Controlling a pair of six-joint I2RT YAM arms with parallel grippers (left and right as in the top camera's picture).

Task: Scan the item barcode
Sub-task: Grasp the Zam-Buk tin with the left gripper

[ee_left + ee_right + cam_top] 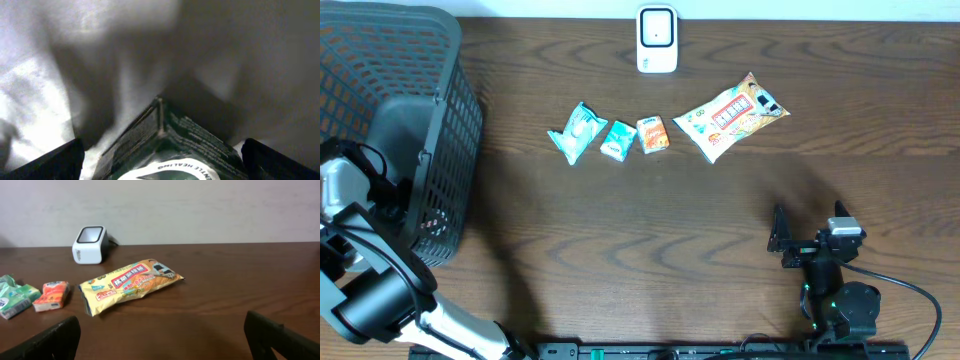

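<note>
1. Left gripper (162, 161): reaches down into the black mesh basket (455, 80) at the table's left edge. Its jaws stand wide apart, gripping nothing. A dark green pack (170, 145) lies between the fingers (47, 162) with a gap showing on either side (a pose that suits taking hold or letting go; which one cannot be told).
2. Dark green pack: printed white lettering faces the left wrist camera. No barcode is legible in that view.
3. Scanner (657, 40): a small white unit at the far edge of the table (620, 230), with its window turned towards the arms so that a raised item can be shown to it.
4. Items on the table: a large yellow snack bag (730, 117), an orange packet (653, 134), a small teal packet (617, 139) and a larger teal packet (577, 132). They lie in a loose row just in front of the scanner, apart from one another (probably so that each can be gripped singly).
5. Right gripper (162, 339): hangs near the table's near edge, well apart from the row. It is fully spread and empty, and it faces the snack bag and scanner (a waiting pose, by the look of it).
6. Judged progress: no item is at the scanner now, so a scan is not yet under way.
</note>
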